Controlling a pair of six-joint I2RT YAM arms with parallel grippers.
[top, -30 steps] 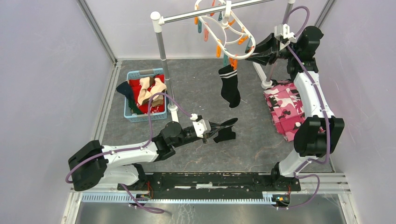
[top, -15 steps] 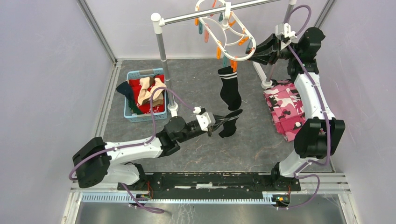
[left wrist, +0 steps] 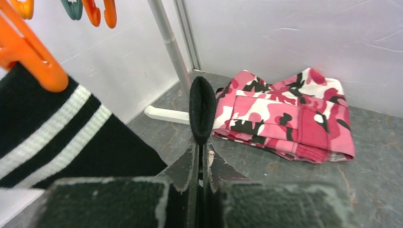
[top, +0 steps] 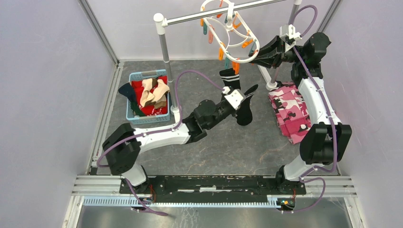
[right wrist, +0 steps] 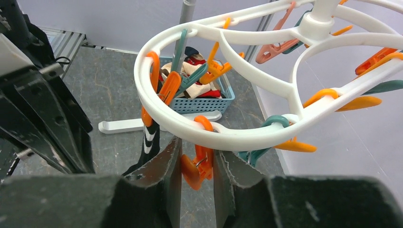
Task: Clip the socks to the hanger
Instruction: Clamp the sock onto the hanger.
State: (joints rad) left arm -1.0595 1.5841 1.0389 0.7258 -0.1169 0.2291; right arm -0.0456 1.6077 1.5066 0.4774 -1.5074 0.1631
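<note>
— Left hand first: what has it got?

— It is clamped fully shut on a dark sock, whose folded edge sticks up out of its grip. It holds that sock high, just beside the striped sock and below the hanger.

— And the right hand?

— Its fingers are closed narrowly on an orange clothespin that dangles from the hanger's white ring, apparently squeezing it.

— So how much is done?

— One sock, the striped one, already hangs from a second orange pin. The dark sock looks like the next in line: carried, but not yet clipped. More socks, red, beige and dark, lie in the blue basket on the tabletop, so most of the work seems left.

— What changed over the last second?

— The left arm was already well above the tabletop, with the sock near the middle. It has since reached up and forward to the hanger. The right hand stayed at the ring's rim, and the hanger has swung slightly. The basket and the pink camouflage cloth lie as before.
</note>
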